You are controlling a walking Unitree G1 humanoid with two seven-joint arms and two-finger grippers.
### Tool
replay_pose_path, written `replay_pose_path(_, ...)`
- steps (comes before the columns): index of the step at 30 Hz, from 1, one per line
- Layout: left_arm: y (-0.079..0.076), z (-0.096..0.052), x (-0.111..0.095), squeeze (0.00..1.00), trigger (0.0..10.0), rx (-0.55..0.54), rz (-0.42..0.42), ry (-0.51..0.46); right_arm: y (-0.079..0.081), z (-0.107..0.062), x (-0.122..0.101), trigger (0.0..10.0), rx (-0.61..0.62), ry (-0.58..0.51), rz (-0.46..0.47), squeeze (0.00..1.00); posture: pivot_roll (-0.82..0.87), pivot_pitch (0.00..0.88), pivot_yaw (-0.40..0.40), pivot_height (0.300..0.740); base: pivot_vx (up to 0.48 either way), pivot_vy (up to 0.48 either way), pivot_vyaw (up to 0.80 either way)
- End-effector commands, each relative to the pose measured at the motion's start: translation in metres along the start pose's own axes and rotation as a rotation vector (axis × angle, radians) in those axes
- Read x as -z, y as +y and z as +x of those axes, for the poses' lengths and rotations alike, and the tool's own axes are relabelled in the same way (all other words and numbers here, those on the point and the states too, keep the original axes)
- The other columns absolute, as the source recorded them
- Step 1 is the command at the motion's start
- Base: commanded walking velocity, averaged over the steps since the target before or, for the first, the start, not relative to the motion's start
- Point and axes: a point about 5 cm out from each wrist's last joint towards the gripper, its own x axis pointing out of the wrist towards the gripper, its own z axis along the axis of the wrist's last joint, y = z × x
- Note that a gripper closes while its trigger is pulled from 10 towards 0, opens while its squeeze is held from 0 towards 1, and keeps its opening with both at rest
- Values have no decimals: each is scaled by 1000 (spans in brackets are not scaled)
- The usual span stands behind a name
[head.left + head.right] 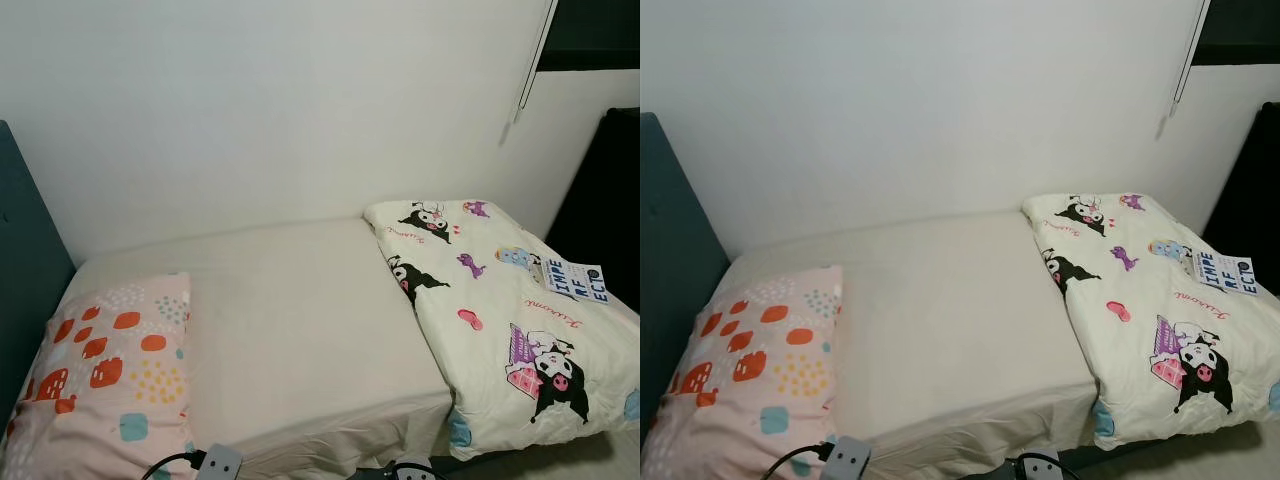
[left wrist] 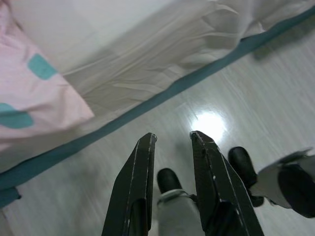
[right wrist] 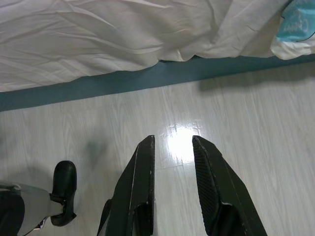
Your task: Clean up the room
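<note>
- You face a bed with a pale sheet, standing against the white wall.
- A cartoon-print quilt lies bunched on the right part of the bed, its corner hanging over the front edge.
- A pink patterned pillow lies at the left end, beside the dark headboard.
- Your left gripper and right gripper both hang above the floor, fingers a little apart, holding nothing.

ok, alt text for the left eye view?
A bed with a bare cream sheet against a white wall. A pink patterned pillow lies at its left end, and a folded cartoon-print duvet covers its right end.
</note>
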Motion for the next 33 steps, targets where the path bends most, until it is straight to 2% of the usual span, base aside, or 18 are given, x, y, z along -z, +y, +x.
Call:
replay_pose_path(1, -1, -3, 9, 0, 10000, 2, 28, 41, 2, -2, 9, 10000, 2, 38, 15, 0, 40, 0, -5, 740, 0, 0, 0)
replay_pose_path(2, -1, -4, 15, 0, 10000, -21, 5, 67, 1, -3, 11, 10000, 7, 45, 29, 0, 40, 0, -4, 740, 0, 0, 0)
replay_pose_path(5, 0, -5, 15, 0, 10000, -27, 0, 62, 1, -3, 12, 10000, 7, 53, 25, 0, 38, 0, -3, 740, 0, 0, 0)
replay_pose_path(13, 3, -6, 16, 0, 10000, -33, 14, 58, 1, -4, 15, 10000, -3, 61, 17, 0, 36, 0, 1, 740, 0, 0, 0)
replay_pose_path(19, 5, -5, 14, 0, 10000, -58, -11, 47, -1, -5, 19, 10000, -9, 80, -16, 0, 30, 0, -13, 740, 0, 0, 0)
replay_pose_path(22, 4, -6, 16, 0, 10000, -68, -25, 57, -2, -7, 23, 10000, -26, 87, -65, 0, 38, 0, -22, 740, 0, 0, 0)
replay_pose_path(33, 5, -5, 16, 0, 10000, -79, -34, 58, 0, -7, 24, 10000, -60, 90, -74, 0, 39, 0, -22, 740, 0, 0, 0)
